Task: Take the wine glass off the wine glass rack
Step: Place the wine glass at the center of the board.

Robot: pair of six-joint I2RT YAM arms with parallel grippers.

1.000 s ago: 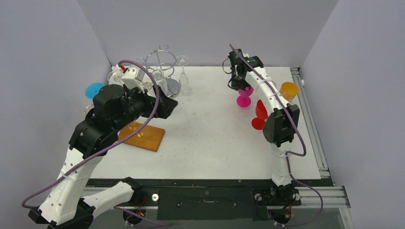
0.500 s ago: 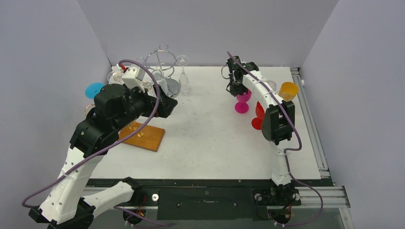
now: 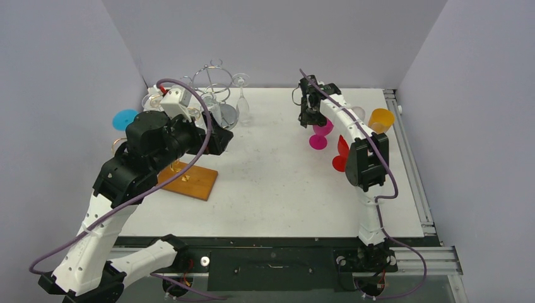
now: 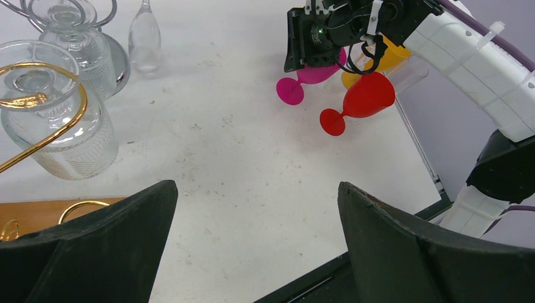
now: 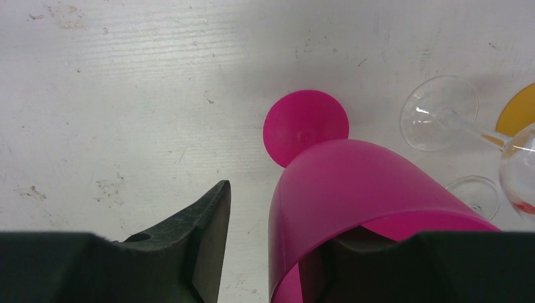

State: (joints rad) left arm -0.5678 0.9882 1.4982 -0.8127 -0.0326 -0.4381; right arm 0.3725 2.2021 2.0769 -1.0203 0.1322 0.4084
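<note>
Magenta wine glass (image 3: 317, 140). Top external: over the last second its foot has dropped and drifted slightly left with the right gripper (image 3: 310, 117). It is now at table (image 3: 277, 189) level, mid-back, well apart from the chrome wine glass rack (image 3: 214, 79). Judged: glass is off the rack, set-down nearly done. The left gripper (image 3: 217, 139) has not moved and hangs beside the rack.

Left wrist: the left gripper's fingers (image 4: 113, 240) are spread wide with nothing between them. The magenta glass (image 4: 296, 85) shows far off under the right arm, next to a red glass (image 4: 363, 101).

Right wrist: the bowl wall of the glass (image 5: 366, 189) passes between the jaws. The outer finger (image 5: 205, 233) stands just beside the wall with bare table showing in the gap; the other finger sits inside the bowl. Reads as parted, not clamped. The foot lies beyond the fingertips. Whether it rests flat on the table cannot be told.
</note>
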